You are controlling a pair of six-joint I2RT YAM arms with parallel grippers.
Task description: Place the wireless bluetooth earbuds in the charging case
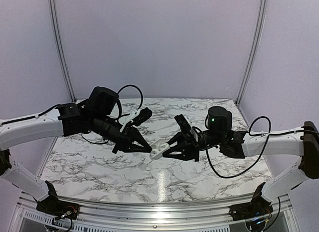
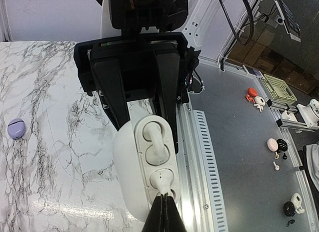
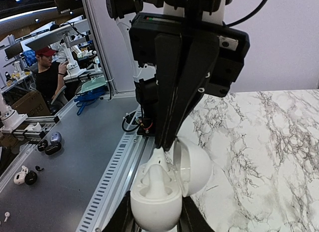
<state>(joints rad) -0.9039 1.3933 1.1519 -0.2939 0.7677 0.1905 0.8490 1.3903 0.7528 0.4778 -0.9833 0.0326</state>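
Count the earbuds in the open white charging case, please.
2. The upper earbud lies seated in its slot; the lower earbud sits in the slot below, the shut left tool touching it. The right tool holds the charging case.

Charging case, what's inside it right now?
In the charging case, one white earbud lies seated; a second earbud sits below it, its end covered by the left tool. Beneath both is hidden.

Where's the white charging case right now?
In the top view, the case hangs centrally over the table, held by the right gripper, the shut left gripper touching it.
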